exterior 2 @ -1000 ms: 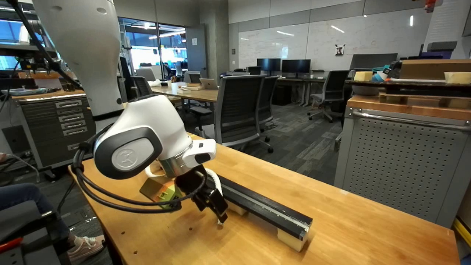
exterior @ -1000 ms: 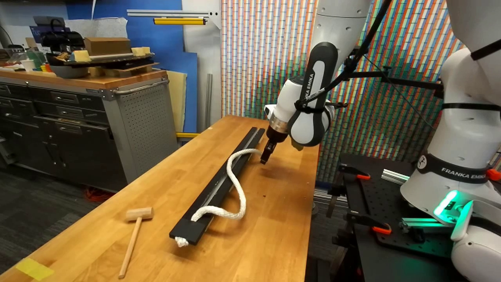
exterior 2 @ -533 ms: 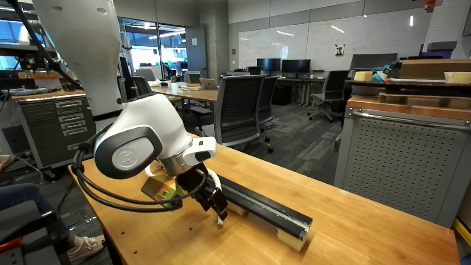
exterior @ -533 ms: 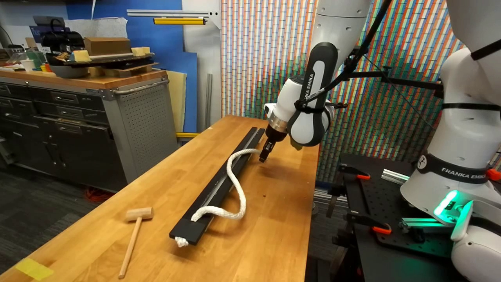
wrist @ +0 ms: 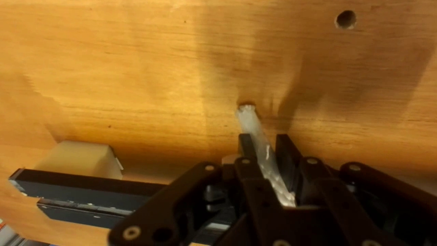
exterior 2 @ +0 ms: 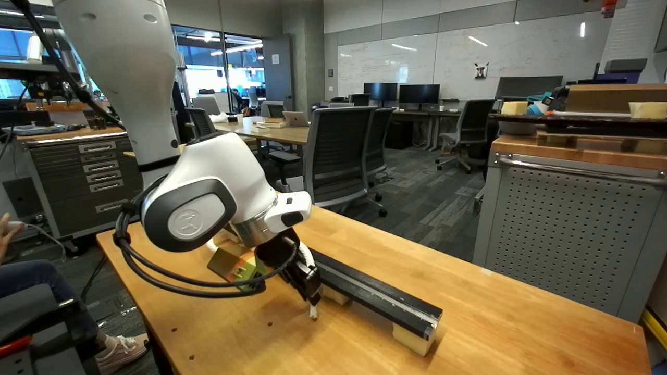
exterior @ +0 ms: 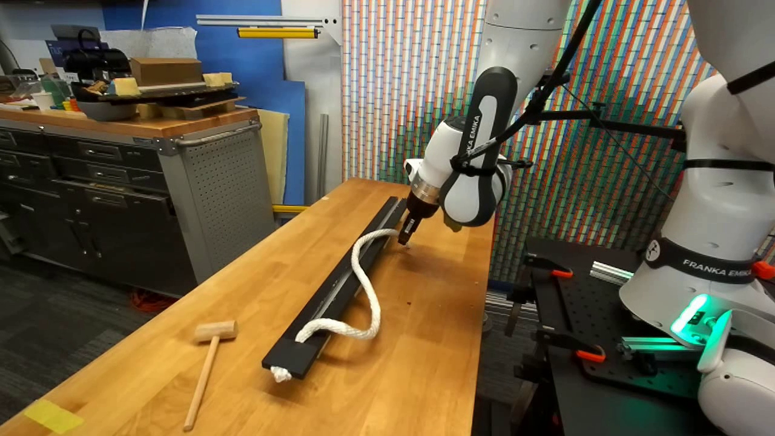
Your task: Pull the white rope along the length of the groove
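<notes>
The white rope [exterior: 374, 306] snakes across and beside the long black bar [exterior: 284, 354]. One end goes into the bar near its close end, where a white tuft [exterior: 280, 373] pokes out. Lengthwise down the bar runs the groove [exterior 2: 383, 295], with the rope's bent stretch lying outside it. At the rope's free end my gripper [wrist: 263, 136] is closing on the rope, which slants between the two fingers. A short tip of rope [wrist: 247, 116] sticks out past the fingertips, near the tabletop. Beyond the fingers, the arm and cables hide part of the rope in an exterior view.
Cream blocks [exterior 2: 412, 338] hold the bar up off the wooden table [exterior: 424, 363]. A wooden mallet [exterior: 209, 363] lies beside the bar, with yellow tape [exterior: 53, 416] at the table corner. A grey cabinet [exterior 2: 568, 229] stands beyond the table.
The fingers have drawn together around the rope's free end. The gripper has shifted slightly toward the bar. The rope keeps nearly the same curve.
</notes>
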{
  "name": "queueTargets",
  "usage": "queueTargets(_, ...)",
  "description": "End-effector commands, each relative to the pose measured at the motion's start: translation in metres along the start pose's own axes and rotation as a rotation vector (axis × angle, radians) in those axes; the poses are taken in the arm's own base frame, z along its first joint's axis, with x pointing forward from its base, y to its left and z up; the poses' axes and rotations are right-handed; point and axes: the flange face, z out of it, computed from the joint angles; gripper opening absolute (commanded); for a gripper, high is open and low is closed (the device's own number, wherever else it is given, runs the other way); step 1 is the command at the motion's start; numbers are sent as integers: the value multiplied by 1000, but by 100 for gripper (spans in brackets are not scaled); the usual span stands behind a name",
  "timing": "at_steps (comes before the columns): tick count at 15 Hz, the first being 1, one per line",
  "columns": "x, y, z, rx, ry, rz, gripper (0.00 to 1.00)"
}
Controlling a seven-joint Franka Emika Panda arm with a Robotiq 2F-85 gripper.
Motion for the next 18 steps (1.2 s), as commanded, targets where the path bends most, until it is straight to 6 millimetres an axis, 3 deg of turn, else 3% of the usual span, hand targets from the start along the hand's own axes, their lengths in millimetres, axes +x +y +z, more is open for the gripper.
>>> queueTargets(1,9,2,10,-1,21,24,26)
queueTargets(3,8,4,13,0,17,38,9)
queueTargets(5,5,7,11,8,3,56,0)
queueTargets(13,-15,8,-21,87,-127,48,3)
queueTargets(18,-18,22,-45,60,-147,65,3)
